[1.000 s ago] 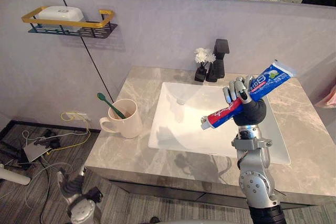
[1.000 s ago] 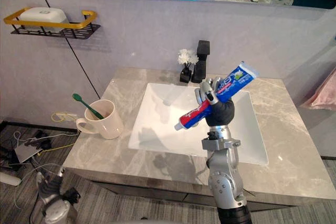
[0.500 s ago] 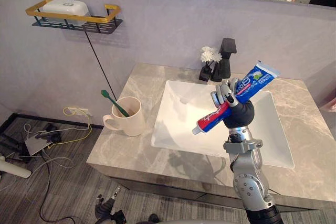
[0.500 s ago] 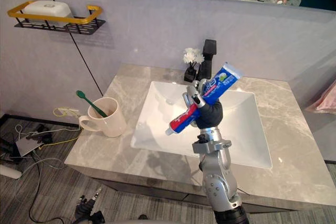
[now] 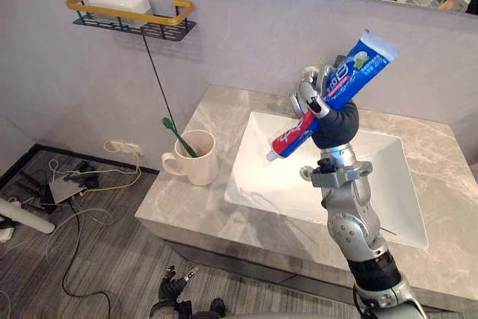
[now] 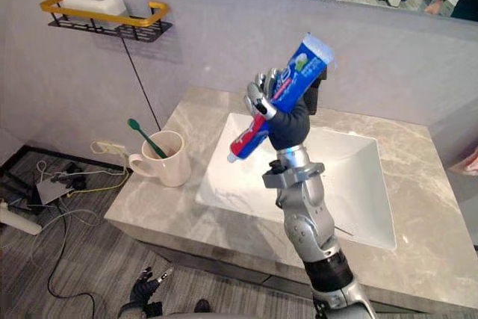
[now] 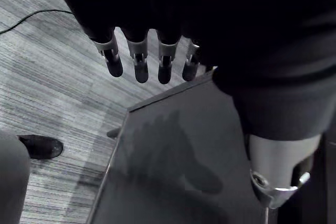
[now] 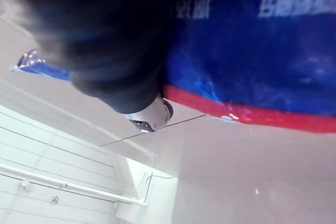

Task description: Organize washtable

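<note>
My right hand [image 5: 331, 116] is shut on a blue and red toothpaste tube [image 5: 349, 74], held slanted high above the white sink [image 5: 388, 207], cap end down and to the left. In the right wrist view the tube [image 8: 252, 51] crosses close in front of the hand. A cream mug [image 5: 196, 159] with a green toothbrush [image 5: 176, 134] in it stands on the grey marble counter [image 5: 187, 207] left of the sink. My left hand [image 7: 139, 61] hangs low by the floor with straight fingers, holding nothing.
A black and yellow wall shelf [image 5: 134, 22] carries a white soap box [image 5: 119, 1] at the upper left. A black faucet [image 6: 319, 98] stands behind my right hand. Cables and a power strip [image 5: 67, 184] lie on the floor to the left.
My right hand has lifted the toothpaste tube higher over the sink. The whole picture has shifted as the camera moved.
</note>
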